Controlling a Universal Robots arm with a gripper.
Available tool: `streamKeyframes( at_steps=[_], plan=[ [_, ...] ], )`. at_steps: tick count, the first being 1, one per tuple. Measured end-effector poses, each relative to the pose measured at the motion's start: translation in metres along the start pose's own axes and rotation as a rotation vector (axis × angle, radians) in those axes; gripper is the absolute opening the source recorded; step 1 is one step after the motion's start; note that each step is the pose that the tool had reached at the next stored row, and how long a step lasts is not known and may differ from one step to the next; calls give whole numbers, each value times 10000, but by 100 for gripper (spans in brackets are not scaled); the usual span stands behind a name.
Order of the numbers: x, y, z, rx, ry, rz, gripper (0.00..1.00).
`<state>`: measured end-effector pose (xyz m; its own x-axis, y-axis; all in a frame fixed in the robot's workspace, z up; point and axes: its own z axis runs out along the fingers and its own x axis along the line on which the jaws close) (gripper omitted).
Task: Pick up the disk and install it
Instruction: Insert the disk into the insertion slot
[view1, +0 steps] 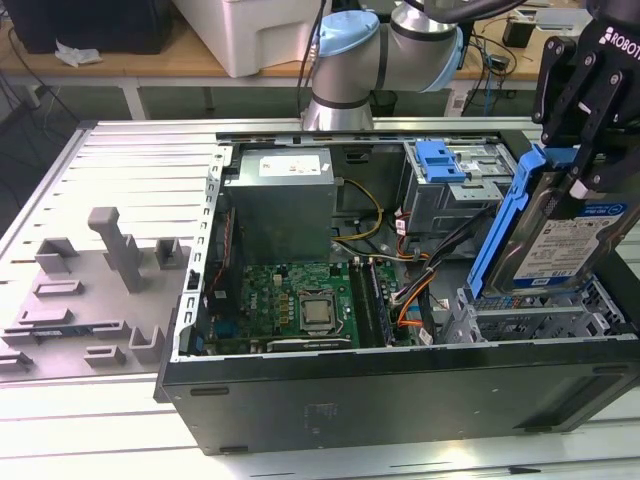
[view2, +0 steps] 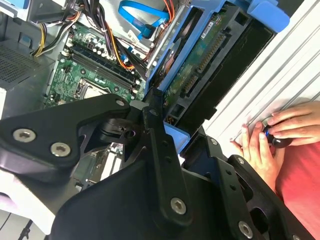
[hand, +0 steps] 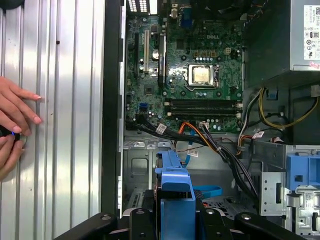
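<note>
1. At the exterior view's right, over the near corner of the open computer case, the gripper holds the disk; its jaws are closed onto the blue frame around the disk's edges
2. The disk stands on edge and tilted, with its label towards the exterior camera. Its lower end is down by the metal drive cage; I cannot tell whether the two touch
3. In the second wrist view the disk's circuit-board side shows beyond the gripper's black links
4. In the first wrist view the blue frame of the disk sits between the jaws, with the motherboard further into the case
5. The case lies on its side on a ribbed metal tabletop, with a grey power supply box in its far part
6. A person's hands rest on the tabletop beside the case, around a small dark object
7. A grey moulded tray lies at the exterior view's left, well apart from the disk
</note>
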<state>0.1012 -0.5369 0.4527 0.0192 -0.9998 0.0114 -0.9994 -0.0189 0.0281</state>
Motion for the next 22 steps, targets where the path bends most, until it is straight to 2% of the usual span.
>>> streamKeyframes(
  at_steps=[22],
  plan=[
    [1,-1,49,1,-1,-1,37]
  ],
)
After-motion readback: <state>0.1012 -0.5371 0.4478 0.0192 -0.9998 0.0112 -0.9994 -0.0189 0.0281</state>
